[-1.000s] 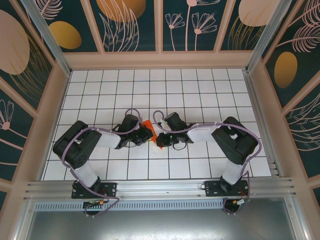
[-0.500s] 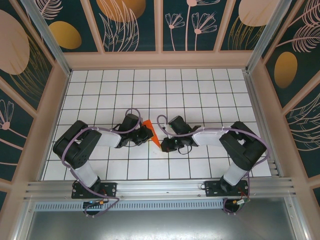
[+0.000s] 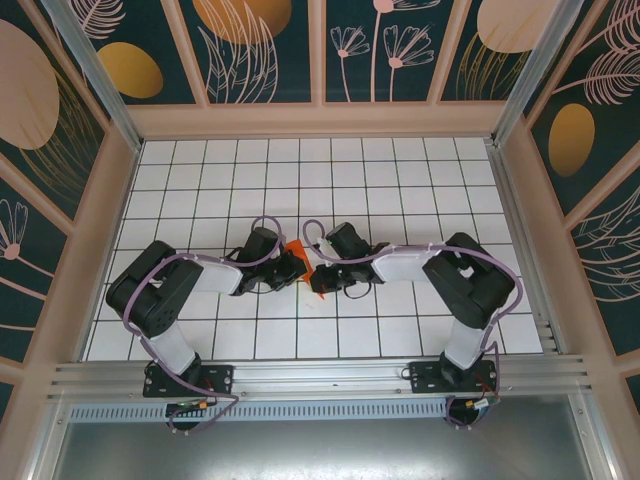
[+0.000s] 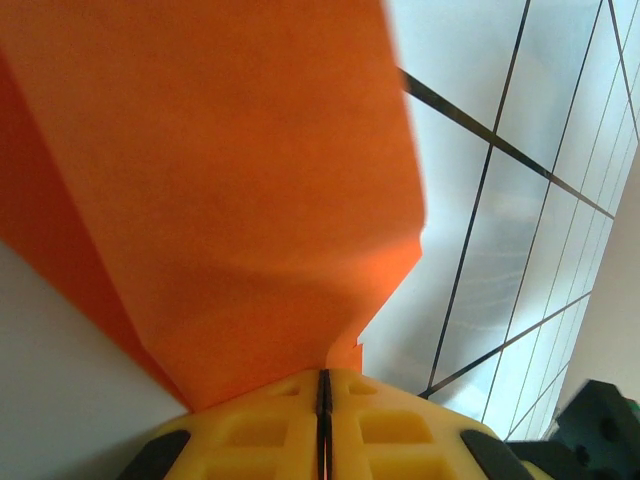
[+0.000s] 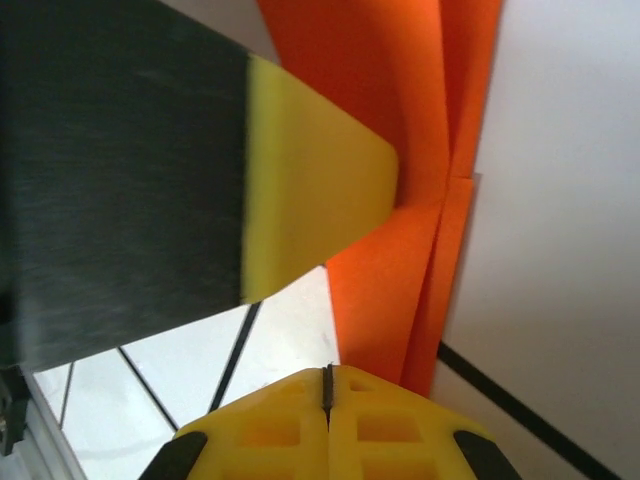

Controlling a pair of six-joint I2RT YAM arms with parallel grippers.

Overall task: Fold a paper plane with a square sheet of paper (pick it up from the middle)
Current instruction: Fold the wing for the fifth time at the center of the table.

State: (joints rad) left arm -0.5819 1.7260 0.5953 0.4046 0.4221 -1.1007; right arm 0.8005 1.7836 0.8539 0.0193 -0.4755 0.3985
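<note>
Under me spreads a tabletop [image 3: 400,180] of white square tiles with dark grout lines. A pale wooden frame [image 3: 320,120] borders it at the back and both sides. Above the frame stand dark walls [image 3: 270,60] painted with pink leaves, flowers and orange discs. A ribbed metal rail [image 3: 320,378] runs along my near edge.

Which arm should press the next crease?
Right, likely. The right tool is shut and free, tip at the folded orange-red paper; the left tool is shut pinching that paper, so better as anchor.
</note>
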